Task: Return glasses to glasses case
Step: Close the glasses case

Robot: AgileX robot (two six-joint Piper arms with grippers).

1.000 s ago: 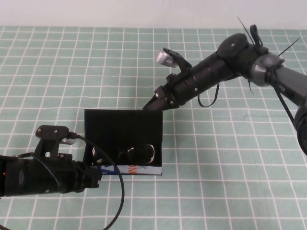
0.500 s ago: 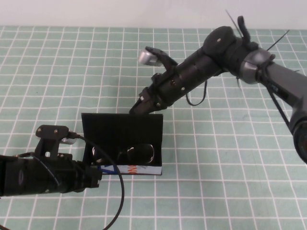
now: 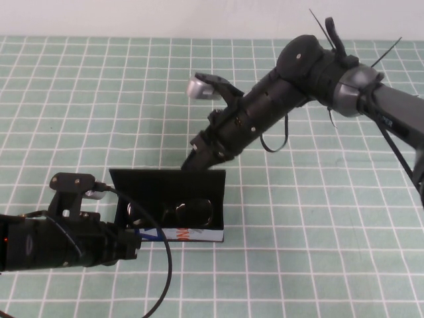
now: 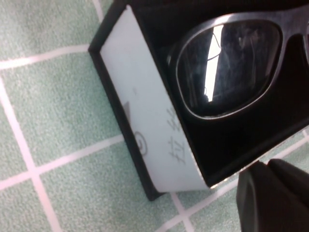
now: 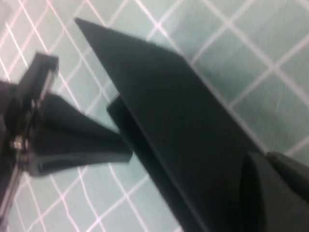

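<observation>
The black glasses [image 3: 179, 213] lie inside the open glasses case [image 3: 199, 234], behind its white printed front edge. One lens shows in the left wrist view [image 4: 227, 63], next to the case's white edge [image 4: 145, 116]. The black flap lid [image 3: 165, 182] stands raised at the back of the case. My right gripper [image 3: 193, 161] is shut and its tip rests against the lid's far top edge; the lid fills the right wrist view [image 5: 183, 121] beside the fingers [image 5: 275, 188]. My left gripper [image 3: 136, 244] is shut and sits at the case's front left corner [image 4: 270, 193].
The case stands on a green mat with a white grid [image 3: 318, 218]. The left arm [image 3: 53, 242] lies along the near left, with a black cable [image 3: 165, 278] looping toward the front edge. The right arm [image 3: 318, 73] reaches in from the far right.
My right gripper has moved left and toward the case, pushing the lid's top edge forward and up. The left arm has not moved.
</observation>
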